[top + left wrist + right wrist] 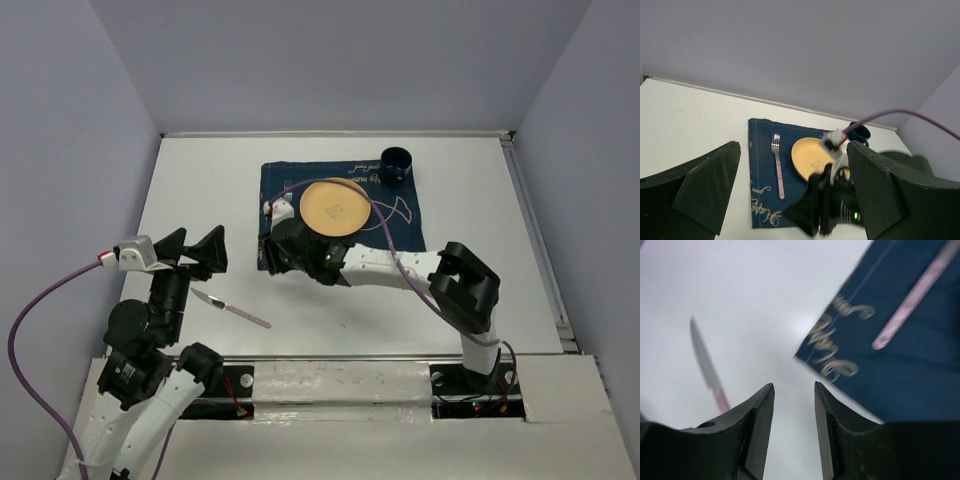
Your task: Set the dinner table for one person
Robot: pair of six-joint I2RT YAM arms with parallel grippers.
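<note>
Right wrist view blurs the knife (pixel 707 367) and crops the fork (pixel 912 295).

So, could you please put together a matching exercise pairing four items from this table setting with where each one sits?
Things:
1 plate
2 fork
3 knife
4 cup

Places:
A on the bare table, off the cloth
B at the cloth's far right corner
C middle of the cloth
D on the cloth, left of the plate

Pairs: 1-C, 2-D, 3-A, 4-B
</note>
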